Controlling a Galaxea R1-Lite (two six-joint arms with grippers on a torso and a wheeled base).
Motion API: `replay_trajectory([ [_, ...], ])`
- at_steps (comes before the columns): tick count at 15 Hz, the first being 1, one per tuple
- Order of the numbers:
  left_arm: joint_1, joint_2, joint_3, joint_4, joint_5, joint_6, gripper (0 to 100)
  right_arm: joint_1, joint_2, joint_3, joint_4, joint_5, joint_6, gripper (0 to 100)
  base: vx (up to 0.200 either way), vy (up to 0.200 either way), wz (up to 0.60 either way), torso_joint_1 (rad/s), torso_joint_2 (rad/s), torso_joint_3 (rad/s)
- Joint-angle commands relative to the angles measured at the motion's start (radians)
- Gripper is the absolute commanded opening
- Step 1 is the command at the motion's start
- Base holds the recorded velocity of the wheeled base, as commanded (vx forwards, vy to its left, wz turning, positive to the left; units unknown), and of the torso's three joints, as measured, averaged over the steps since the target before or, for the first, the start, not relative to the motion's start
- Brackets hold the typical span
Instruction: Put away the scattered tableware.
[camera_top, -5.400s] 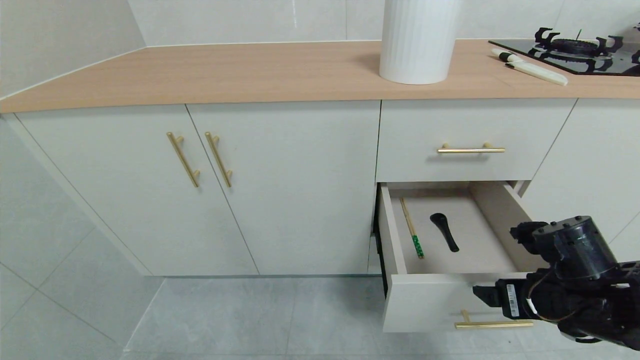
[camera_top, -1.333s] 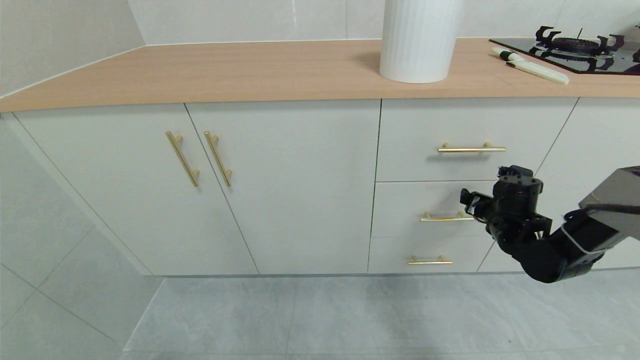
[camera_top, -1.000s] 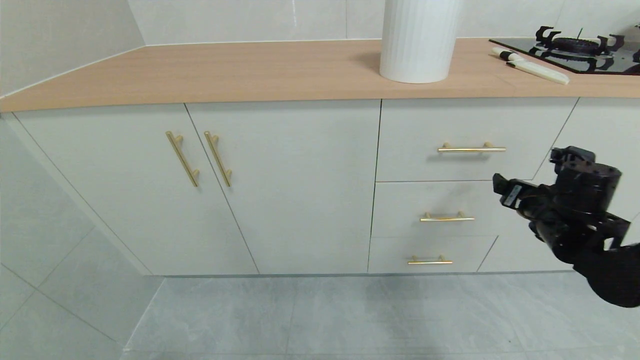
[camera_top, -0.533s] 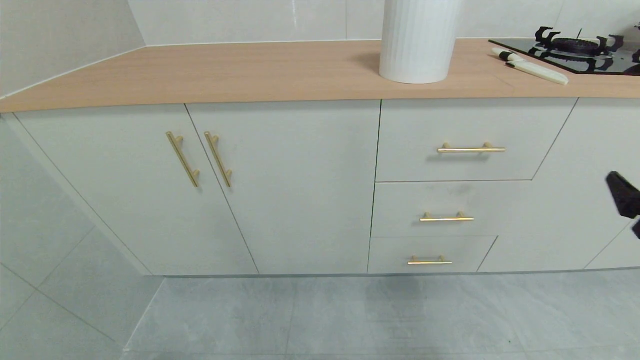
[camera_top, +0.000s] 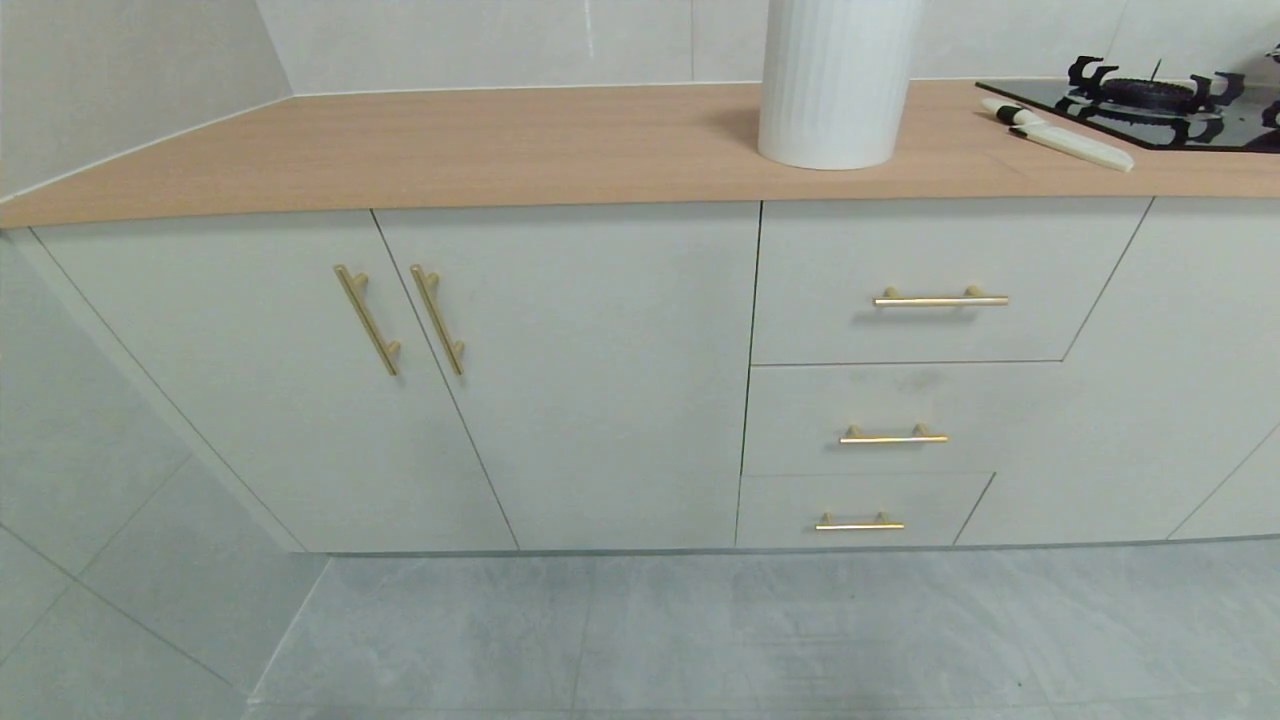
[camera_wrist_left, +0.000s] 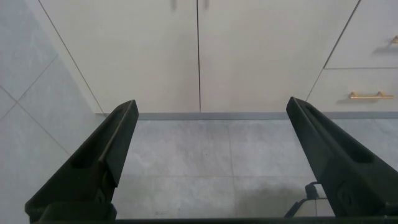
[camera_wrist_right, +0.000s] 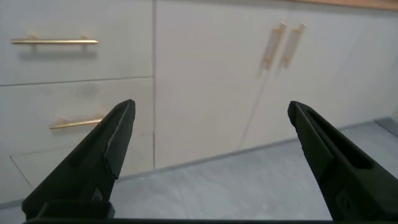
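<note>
Gaping wide, the left gripper (camera_wrist_left: 211, 106) holds nothing and touches nothing; its two dark fingers (camera_wrist_left: 106, 155) stand far apart over the grey floor tiles (camera_wrist_left: 217, 162), facing the foot of the cabinet doors (camera_wrist_left: 199, 56); the right gripper (camera_wrist_right: 211, 104) is spread just as wide and is likewise empty, clear of the cabinet, pointing at the drawer fronts (camera_wrist_right: 74, 81) and the paired door handles (camera_wrist_right: 283, 45).

Along the wooden countertop (camera_top: 500, 140) a tall white ribbed vessel (camera_top: 835, 80) stands upright near the front edge; to its right a pale knife (camera_top: 1065, 147) lies flat on the wood, just beside the black hob (camera_top: 1150, 100); below, three drawers are stacked, the top drawer (camera_top: 900, 250), the middle drawer (camera_top: 800, 420) and the bottom drawer (camera_top: 780, 510), each shut flush with its brass handle level; to their left two plain doors (camera_top: 600, 380) are closed, their handles (camera_top: 400, 320) side by side at the seam; pale tiled walls (camera_top: 130, 80) meet behind the counter's left end.
</note>
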Motion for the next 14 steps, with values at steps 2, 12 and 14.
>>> replay_trajectory([
  [2, 0.0, 0.0, 0.0, 0.0, 0.0, 0.0, 100, -0.061, -0.148, -0.034, 0.02, -0.035, 0.02, 100, 0.0, 0.0, 0.0, 0.0, 0.0, 0.0],
  [12, 0.0, 0.0, 0.0, 0.0, 0.0, 0.0, 100, -0.15, -0.247, 0.292, 0.04, 0.346, 0.078, 100, 0.0, 0.0, 0.0, 0.0, 0.0, 0.0],
  [14, 0.0, 0.0, 0.0, 0.0, 0.0, 0.0, 100, -0.15, -0.247, 0.292, 0.091, 0.41, 0.136, 100, 0.0, 0.0, 0.0, 0.0, 0.0, 0.0],
])
